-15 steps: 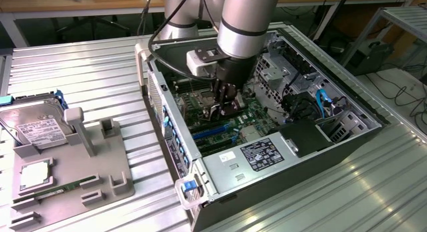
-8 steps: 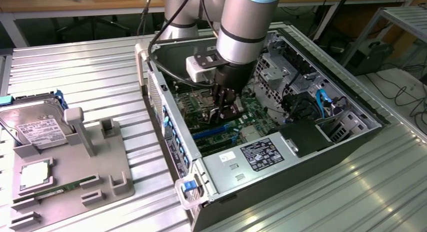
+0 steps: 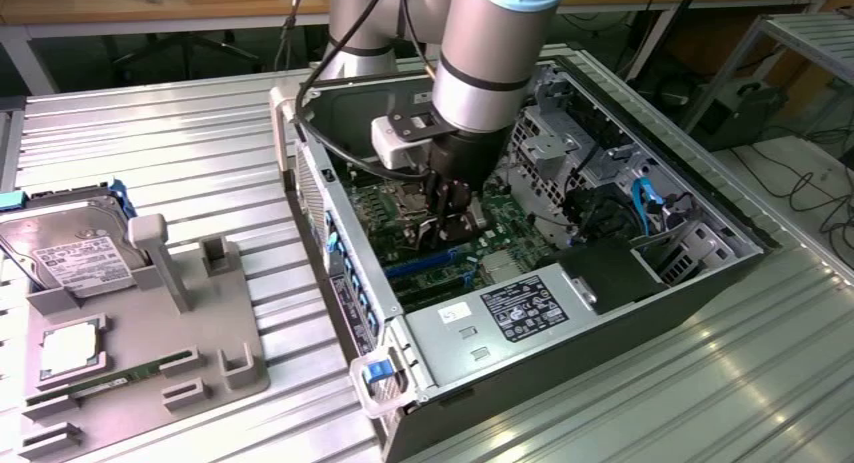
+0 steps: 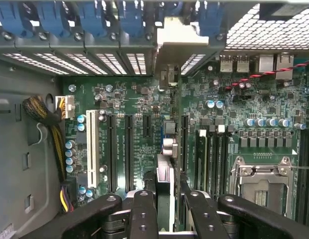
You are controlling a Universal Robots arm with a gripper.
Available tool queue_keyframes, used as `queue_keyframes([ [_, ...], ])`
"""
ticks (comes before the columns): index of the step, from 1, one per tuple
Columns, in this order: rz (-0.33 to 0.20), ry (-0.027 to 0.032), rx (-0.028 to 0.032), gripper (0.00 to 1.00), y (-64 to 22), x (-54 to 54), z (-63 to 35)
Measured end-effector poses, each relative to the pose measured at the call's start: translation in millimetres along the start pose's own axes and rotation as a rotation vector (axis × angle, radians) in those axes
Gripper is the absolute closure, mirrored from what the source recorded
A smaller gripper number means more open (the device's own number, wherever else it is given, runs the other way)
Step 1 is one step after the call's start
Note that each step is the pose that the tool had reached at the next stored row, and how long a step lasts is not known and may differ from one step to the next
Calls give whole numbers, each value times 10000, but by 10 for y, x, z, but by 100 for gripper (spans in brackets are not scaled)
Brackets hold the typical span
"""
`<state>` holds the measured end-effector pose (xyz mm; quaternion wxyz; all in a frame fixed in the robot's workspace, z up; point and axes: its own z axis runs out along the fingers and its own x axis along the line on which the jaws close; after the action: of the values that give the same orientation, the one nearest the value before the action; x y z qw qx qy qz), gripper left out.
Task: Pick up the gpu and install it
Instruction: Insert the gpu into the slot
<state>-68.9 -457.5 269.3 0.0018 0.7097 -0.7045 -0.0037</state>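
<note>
The gripper [image 4: 166, 209] is clamped on the gpu [image 4: 165, 184], a light, stiff, fragile card best held by its edges, above the motherboard [image 4: 139, 107].

One open computer case [image 3: 350, 198], one gpu [image 4: 166, 144] held edge-on inside it, one grey fixture tray [image 3: 147, 333] beside case, one hard drive [image 3: 67, 248] on it.

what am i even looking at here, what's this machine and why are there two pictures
It is a robot arm with a claw reaching into an open computer case on a metal table. One picture comes from a camera off to the side; the other from a camera on the arm's wrist, looking down past the claw at the motherboard. The claw is shut on the gpu, a graphics card held edge-on over the slots. On the exterior view's left, a grey tray holds a hard drive.
</note>
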Motion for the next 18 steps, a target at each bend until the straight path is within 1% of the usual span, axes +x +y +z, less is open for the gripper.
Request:
queue_keyframes([
  [3, 4, -2, 0, 73, 7, 14, 11],
  [5, 2, 0, 0, 73, 27, 15, 24],
  [12, 1, 0, -1, 73, 41, 10, 121],
  [18, 1, 0, -2, 73, 55, 8, 162],
])
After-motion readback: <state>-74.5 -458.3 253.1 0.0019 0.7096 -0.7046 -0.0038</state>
